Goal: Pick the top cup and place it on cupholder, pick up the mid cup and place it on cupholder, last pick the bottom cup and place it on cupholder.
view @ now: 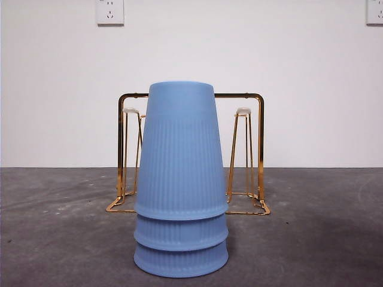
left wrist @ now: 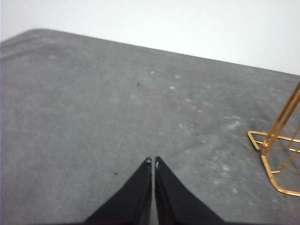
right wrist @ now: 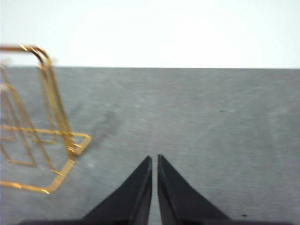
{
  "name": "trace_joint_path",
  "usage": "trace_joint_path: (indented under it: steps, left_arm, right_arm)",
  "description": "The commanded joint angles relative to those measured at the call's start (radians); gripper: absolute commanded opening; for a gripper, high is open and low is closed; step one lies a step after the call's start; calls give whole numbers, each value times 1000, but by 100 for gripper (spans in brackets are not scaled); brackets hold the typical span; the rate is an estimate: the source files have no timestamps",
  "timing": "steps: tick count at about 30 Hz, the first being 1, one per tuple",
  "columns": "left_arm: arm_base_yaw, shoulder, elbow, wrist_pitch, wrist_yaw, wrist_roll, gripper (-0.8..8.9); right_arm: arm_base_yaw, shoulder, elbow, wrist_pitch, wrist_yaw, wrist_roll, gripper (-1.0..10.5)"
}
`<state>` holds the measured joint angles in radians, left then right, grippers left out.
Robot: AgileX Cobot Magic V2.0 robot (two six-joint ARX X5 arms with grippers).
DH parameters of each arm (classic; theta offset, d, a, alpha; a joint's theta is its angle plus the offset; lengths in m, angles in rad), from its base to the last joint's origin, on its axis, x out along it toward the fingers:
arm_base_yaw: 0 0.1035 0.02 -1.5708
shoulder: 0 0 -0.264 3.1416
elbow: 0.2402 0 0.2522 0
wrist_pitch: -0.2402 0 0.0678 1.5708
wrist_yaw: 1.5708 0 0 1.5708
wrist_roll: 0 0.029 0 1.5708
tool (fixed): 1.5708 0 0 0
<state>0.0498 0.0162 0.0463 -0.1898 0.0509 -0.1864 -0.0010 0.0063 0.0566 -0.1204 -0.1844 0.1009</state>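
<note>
Three blue ribbed cups stand nested upside down in one stack near the front of the table: the top cup (view: pixel 181 149), the mid cup (view: pixel 181 232) and the bottom cup (view: pixel 181 260). Behind the stack stands the gold wire cupholder (view: pixel 254 149), its pegs bare; a corner of it also shows as the cupholder (left wrist: pixel 276 145) and the cupholder (right wrist: pixel 42 140) in the wrist views. My left gripper (left wrist: pixel 153 161) is shut over bare table, holding nothing. My right gripper (right wrist: pixel 154 158) is also shut and holds nothing. Neither gripper shows in the front view.
The grey table top (view: pixel 323 239) runs back to a white wall with two power sockets (view: pixel 110 12). Nothing else stands on the table.
</note>
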Motion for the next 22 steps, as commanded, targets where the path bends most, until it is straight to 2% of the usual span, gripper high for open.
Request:
trace_joint_path:
  steps: [1,3,6,10,16,20,22]
  left_arm:
    - [-6,27,83,-3,2,-95,9]
    - [-11,56,143,-39,11,-127,8]
    - [-23,123,257,-113,85,-132,8]
    - [-37,229,407,-196,195,-132,8]
    - [-55,406,634,-280,365,-122,8]
    - [-69,529,769,-355,470,-70,8]
    - [-80,592,829,-404,530,-32,9]
  right_arm:
    - [0,6,63,-2,-4,154,13]
    - [0,17,104,-21,-8,193,13]
    - [2,56,195,-53,-40,244,12]
    - [6,143,351,-146,-99,253,12]
    - [6,294,593,-323,-215,174,12]
    - [6,402,735,-426,-292,122,12]
    - [6,462,805,-486,-330,70,12]
